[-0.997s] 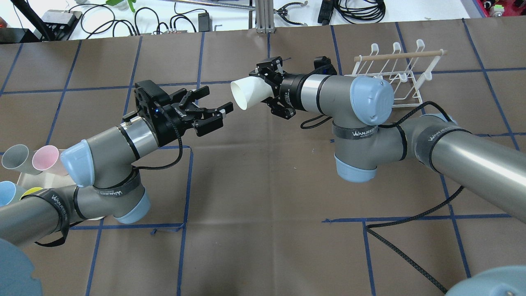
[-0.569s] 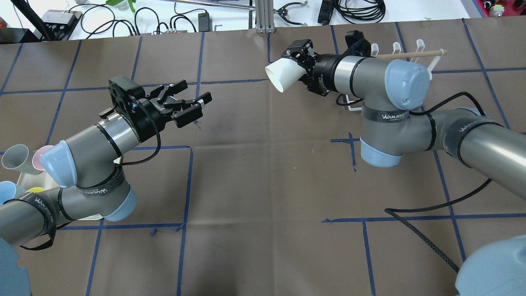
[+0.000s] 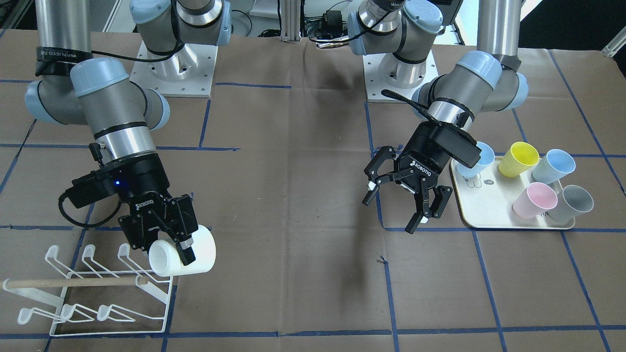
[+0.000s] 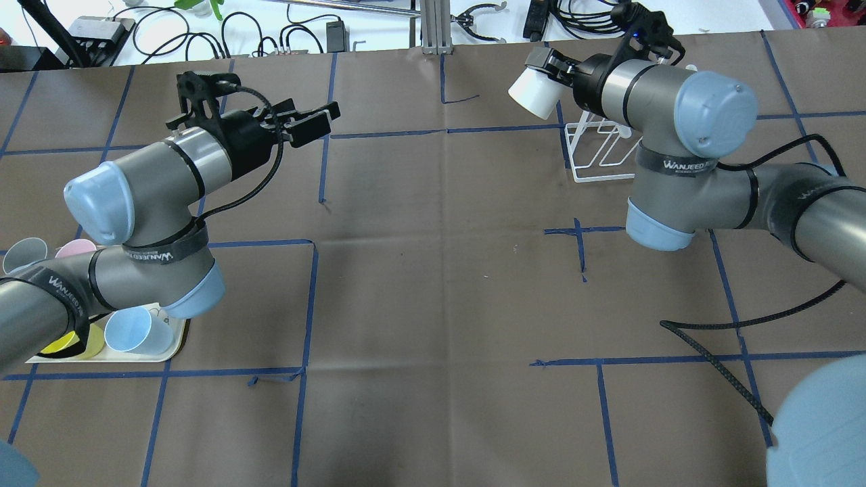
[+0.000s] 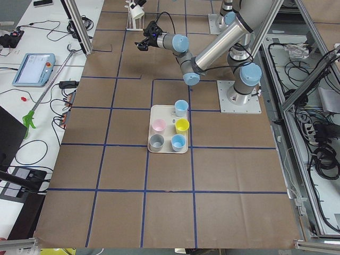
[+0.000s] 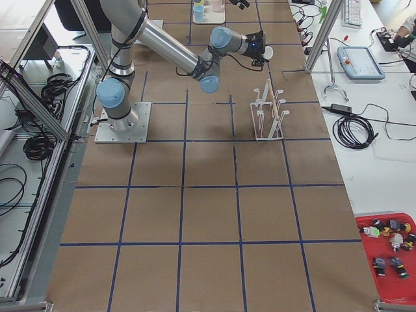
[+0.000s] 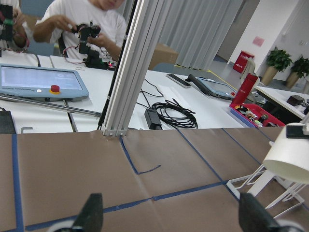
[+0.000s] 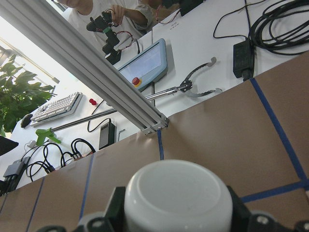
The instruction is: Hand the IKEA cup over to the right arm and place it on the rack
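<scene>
My right gripper (image 3: 176,250) is shut on the white IKEA cup (image 3: 198,252) and holds it sideways just above the end of the white wire rack (image 3: 161,298) with its wooden dowel. In the overhead view the cup (image 4: 534,91) is a little right of the middle, near the far edge, and the right arm hides most of the rack (image 4: 595,152). The right wrist view shows the cup's closed end (image 8: 178,198) between the fingers. My left gripper (image 3: 391,212) is open and empty, apart from the cup, left of the middle. Its fingertips (image 7: 91,212) frame bare table.
A cream tray (image 3: 489,215) with several coloured cups stands beside my left arm, also seen in the overhead view (image 4: 179,338). An aluminium post (image 4: 433,27) and cables lie beyond the table's far edge. A person works at a bench behind it.
My right arm has swung the white cup away to the right, near the rack's left end. My left arm has drawn back to the left, open and empty.
</scene>
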Controlling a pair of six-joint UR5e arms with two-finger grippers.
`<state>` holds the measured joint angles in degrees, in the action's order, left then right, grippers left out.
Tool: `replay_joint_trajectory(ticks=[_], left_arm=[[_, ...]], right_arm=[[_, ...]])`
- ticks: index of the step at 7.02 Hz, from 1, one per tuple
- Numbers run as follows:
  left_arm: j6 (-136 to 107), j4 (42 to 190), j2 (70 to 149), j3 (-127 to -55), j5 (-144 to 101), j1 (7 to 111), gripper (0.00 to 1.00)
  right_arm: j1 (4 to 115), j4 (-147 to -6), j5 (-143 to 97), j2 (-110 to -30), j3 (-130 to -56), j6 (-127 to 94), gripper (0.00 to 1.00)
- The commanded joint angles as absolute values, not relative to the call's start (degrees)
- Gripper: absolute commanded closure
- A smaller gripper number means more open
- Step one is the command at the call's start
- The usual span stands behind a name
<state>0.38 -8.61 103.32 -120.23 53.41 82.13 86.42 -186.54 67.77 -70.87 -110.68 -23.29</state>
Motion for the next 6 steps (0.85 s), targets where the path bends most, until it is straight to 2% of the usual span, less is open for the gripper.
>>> replay_joint_trajectory(ticks=[1,4,5,6], left_arm=[[0.26,19.97,97.77,-110.17,69.01,87.61,0.01],[0.09,65.41,91.5,-97.34,80.56,88.24,0.01],[-0.09,80.79,91.93,-91.81,84.86,88.24,0.01],[-0.09,89.73,92.72,-87.67,86.99,88.24,0.01]], right_arm=[[85.0,-194.87,72.22,-70.49,-108.9,-12.87,0.86],[80.61,-203.69,73.74,-67.52,-108.81,-0.64,0.88],[79.99,-207.12,73.83,-64.72,-108.37,-0.53,0.88],[79.02,-208.38,73.74,-62.69,-106.89,-0.53,0.88]])
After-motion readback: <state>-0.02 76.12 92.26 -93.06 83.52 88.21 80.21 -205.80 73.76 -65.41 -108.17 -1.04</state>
